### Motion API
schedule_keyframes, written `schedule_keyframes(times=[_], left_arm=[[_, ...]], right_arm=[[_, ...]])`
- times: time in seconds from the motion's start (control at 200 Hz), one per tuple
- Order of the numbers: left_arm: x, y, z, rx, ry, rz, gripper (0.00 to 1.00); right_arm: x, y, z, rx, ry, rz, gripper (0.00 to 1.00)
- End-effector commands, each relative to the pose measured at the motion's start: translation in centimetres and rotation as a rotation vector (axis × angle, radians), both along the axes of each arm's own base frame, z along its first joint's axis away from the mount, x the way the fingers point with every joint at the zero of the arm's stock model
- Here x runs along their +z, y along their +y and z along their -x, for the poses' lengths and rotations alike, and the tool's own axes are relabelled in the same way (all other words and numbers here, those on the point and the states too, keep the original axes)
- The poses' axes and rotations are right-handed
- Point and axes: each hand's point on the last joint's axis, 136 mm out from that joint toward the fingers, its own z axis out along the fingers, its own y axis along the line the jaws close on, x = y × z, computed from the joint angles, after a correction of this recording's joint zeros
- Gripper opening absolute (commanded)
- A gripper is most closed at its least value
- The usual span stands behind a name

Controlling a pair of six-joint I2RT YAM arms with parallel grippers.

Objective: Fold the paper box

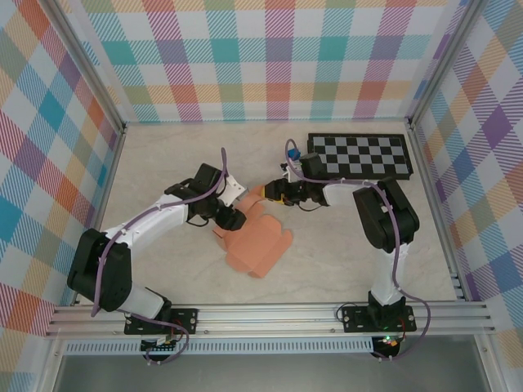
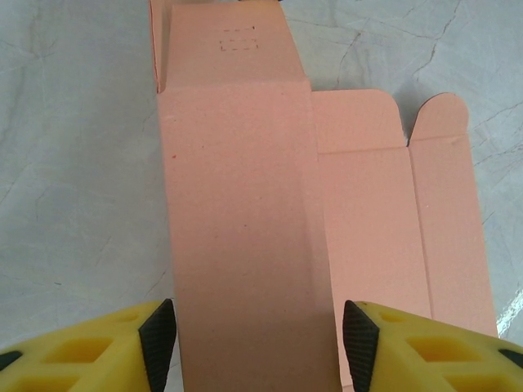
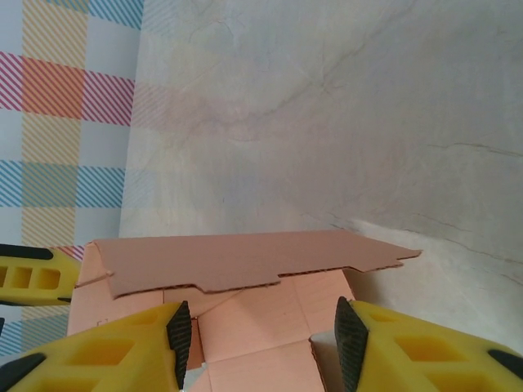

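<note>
The salmon paper box (image 1: 260,245) lies partly folded on the pale tabletop between the two arms. My left gripper (image 1: 231,216) is at its left side. In the left wrist view a raised long panel of the box (image 2: 245,204) runs between the left gripper's (image 2: 258,347) black pads, with a thin gap at each pad, so it is open. My right gripper (image 1: 270,194) is at the box's far corner. In the right wrist view the box (image 3: 261,314) spans from pad to pad of the right gripper (image 3: 260,343), and a flap (image 3: 245,260) stands lifted just beyond.
A black-and-white checkerboard mat (image 1: 359,155) lies at the back right. Plaid walls (image 1: 49,163) close the table on three sides, and an aluminium rail (image 1: 270,314) runs along the near edge. Bare tabletop (image 1: 343,253) lies right of the box.
</note>
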Motion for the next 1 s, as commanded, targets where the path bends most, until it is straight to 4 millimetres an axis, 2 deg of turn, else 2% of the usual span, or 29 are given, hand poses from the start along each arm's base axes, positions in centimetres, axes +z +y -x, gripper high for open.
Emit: schedule_keyframes(times=[0.0,0.34,0.465,0.695,0.835,0.995], left_arm=[[-0.4,-0.1,0.0,-0.014,0.012,-0.024,0.56],[-1.3,-0.8,0.5,-0.028,0.033,-0.006,0.51],[-1.6,-0.7,0.7,-0.024,0.038,-0.005,0.49],[-1.8,-0.9,0.6,-0.028,0.026,0.001,0.48],[-1.8,-1.3,0.6,-0.035,0.017,-0.008,0.47],[-1.6,-1.2,0.6,-0.033,-0.005,-0.026,0.46]], right_arm=[[0.7,0.6,-0.2,-0.001,-0.037,-0.031,0.52],[-2.4,0.3,0.7,-0.009,0.025,-0.007,0.53],[-2.9,-0.1,0.9,-0.05,0.034,0.009,0.58],[-4.3,1.3,2.2,-0.036,0.132,-0.01,0.6],[-4.1,2.0,2.8,-0.019,0.12,0.01,0.6],[-4.0,0.9,3.3,-0.051,0.145,0.127,0.65]])
